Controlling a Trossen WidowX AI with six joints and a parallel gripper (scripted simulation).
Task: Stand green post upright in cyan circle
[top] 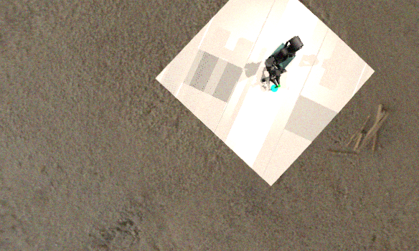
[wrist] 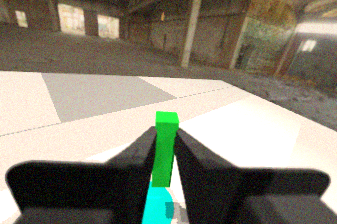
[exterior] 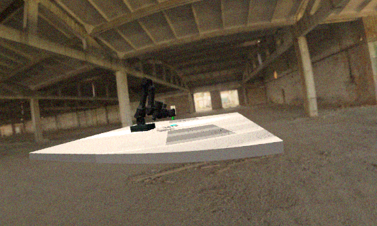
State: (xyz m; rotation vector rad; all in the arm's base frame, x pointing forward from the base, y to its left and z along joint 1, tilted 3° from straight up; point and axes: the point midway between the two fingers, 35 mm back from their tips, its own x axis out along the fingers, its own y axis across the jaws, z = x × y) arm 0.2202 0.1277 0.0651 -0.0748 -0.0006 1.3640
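The green post is held upright, or close to it, between the fingertips. My gripper is shut on it. In the exterior view the post's lower end is a little above the table. The cyan circle lies flat on the table, below the post and partly hidden by a finger in the wrist view. From above, the post shows at the circle's edge, toward the upper right. A small dark patch falls on the circle in the wrist view.
The pale table has grey patches and thin lines on its top. The arm's dark base stands on it behind the gripper. Some sticks lie on the ground beyond the table's right edge.
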